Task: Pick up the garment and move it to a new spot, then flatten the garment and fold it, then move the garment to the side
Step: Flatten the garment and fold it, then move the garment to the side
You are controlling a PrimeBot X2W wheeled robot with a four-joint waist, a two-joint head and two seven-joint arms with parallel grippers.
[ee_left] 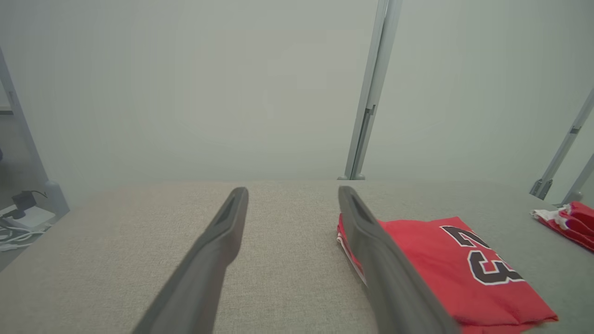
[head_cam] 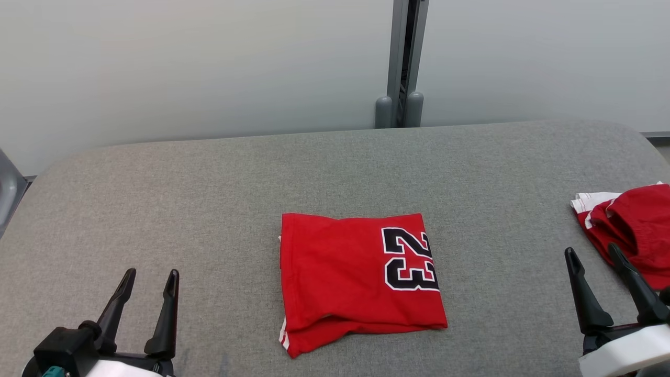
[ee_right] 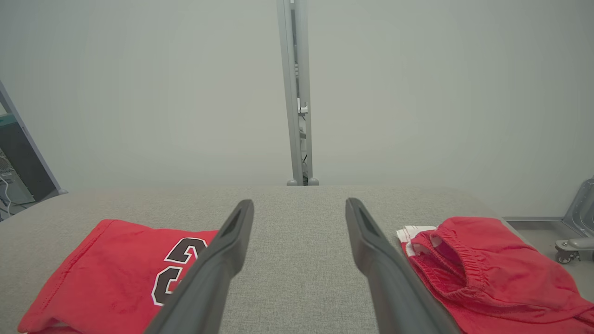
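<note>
A red garment [head_cam: 356, 277] with a black "23" lies folded into a rough square in the middle of the grey table [head_cam: 209, 199]. It also appears in the left wrist view as the garment [ee_left: 445, 269] and in the right wrist view as the garment [ee_right: 116, 273]. My left gripper [head_cam: 149, 277] hovers open at the lower left, well to the left of it, with nothing between the fingers. My right gripper [head_cam: 594, 255] stands open at the lower right, between the folded garment and a second red piece. The left gripper [ee_left: 292, 190] and right gripper [ee_right: 299, 203] both point across the table.
A second red cloth with white trim [head_cam: 628, 230] lies crumpled at the table's right edge, close to my right fingers; it shows as red cloth [ee_right: 482, 269] in the right wrist view. A grey post [head_cam: 400, 63] stands behind the table against a pale wall.
</note>
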